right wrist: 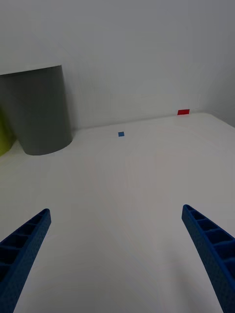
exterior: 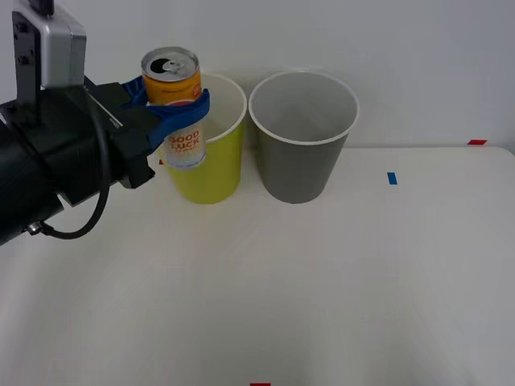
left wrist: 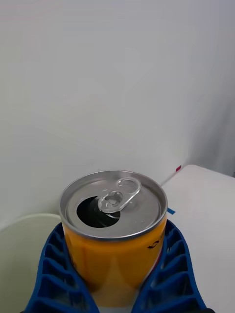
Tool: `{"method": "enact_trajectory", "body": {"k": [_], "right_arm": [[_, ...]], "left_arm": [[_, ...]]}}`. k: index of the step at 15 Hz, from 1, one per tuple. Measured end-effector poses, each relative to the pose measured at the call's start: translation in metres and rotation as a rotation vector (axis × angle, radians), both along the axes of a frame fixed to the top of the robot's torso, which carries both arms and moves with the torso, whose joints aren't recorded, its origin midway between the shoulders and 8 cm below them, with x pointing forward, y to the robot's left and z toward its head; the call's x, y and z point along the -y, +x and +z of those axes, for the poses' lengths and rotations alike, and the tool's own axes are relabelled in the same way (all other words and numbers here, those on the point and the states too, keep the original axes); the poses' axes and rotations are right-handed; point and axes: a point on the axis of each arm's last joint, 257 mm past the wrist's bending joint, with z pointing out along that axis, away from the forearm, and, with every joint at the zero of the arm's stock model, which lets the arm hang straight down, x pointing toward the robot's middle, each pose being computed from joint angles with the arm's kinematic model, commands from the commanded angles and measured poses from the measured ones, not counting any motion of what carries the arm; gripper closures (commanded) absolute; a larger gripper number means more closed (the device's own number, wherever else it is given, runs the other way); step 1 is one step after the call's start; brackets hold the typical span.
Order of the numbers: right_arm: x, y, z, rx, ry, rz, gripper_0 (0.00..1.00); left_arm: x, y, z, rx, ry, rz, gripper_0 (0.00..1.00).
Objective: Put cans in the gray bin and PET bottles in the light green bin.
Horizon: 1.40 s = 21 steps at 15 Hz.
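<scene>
White tabletop (exterior: 322,281), two bins at the back.
Left gripper (exterior: 173,108) jaws clamp the can (exterior: 179,108) by the light green bin (exterior: 216,173); carry onward to the gray bin (exterior: 302,161). Right gripper (right wrist: 117,254) jaws spread, idle.

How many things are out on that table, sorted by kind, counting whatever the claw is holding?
Cans: 1, the can held up by the left claw.
Bins: 2, the gray bin and the light green bin.
Tape marks: 4 in view.
Total: 7 in view.
</scene>
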Motion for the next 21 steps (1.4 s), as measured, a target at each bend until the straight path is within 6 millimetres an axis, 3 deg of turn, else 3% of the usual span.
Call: {"method": "enact_trajectory", "body": {"k": [5,10,21], "right_arm": [[0.0,0.0,0.0,0.0,0.0,0.0,0.07],[0.0,0.0,0.0,0.0,0.0,0.0,0.07],[0.0,0.0,0.0,0.0,0.0,0.0,0.07]], "left_arm": [[0.017,0.007,0.042,0.084,0.013,-0.038,1.0],[0.035,0.041,0.071,0.064,0.019,-0.075,1.0],[0.095,0.101,0.077,-0.043,-0.031,-0.146,1.0]]}}
